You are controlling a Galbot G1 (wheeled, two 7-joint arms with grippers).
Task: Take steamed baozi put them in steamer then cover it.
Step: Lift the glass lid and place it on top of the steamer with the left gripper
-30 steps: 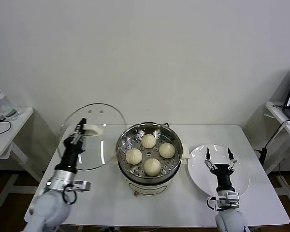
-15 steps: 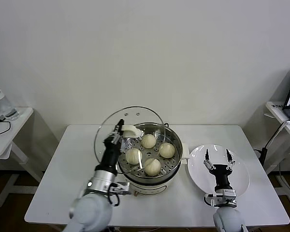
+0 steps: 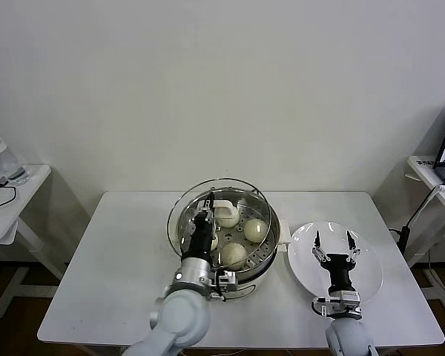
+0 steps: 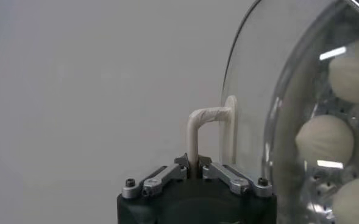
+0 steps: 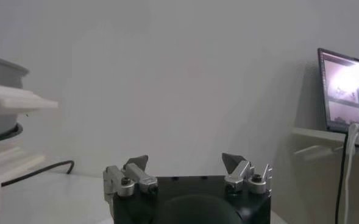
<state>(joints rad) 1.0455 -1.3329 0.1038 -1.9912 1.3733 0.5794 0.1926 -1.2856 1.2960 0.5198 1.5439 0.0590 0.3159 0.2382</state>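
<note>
The left gripper [image 3: 205, 216] pinches the white loop handle [image 4: 208, 129] of a round clear glass lid [image 3: 219, 220], its jaws pressed together on the handle's lower leg, as the left wrist view shows. The lid is held tilted over the large round shiny stainless-steel steamer [image 3: 261, 262], its far rim raised and its handle side facing the robot, so that it overlaps most of the pot's mouth without lying flat on the rim. Inside, on the perforated steel tray, sit the small cream-white dough baozi [image 3: 255, 230]; three show plainly through and beside the glass, and a fourth is mostly hidden behind the left gripper. The steamer stands near the middle of the white tabletop [image 3: 119, 282]. Just beside it, on the robot's right, lies a flat white round plate [image 3: 367, 278], and the right gripper [image 3: 333, 239] hovers above that plate with its jaws spread wide and holding nothing. Off the tabletop, a white side table [image 3: 4, 211] stands at the far left and a laptop [image 5: 346, 91] rests on a shelf at the far right.
</note>
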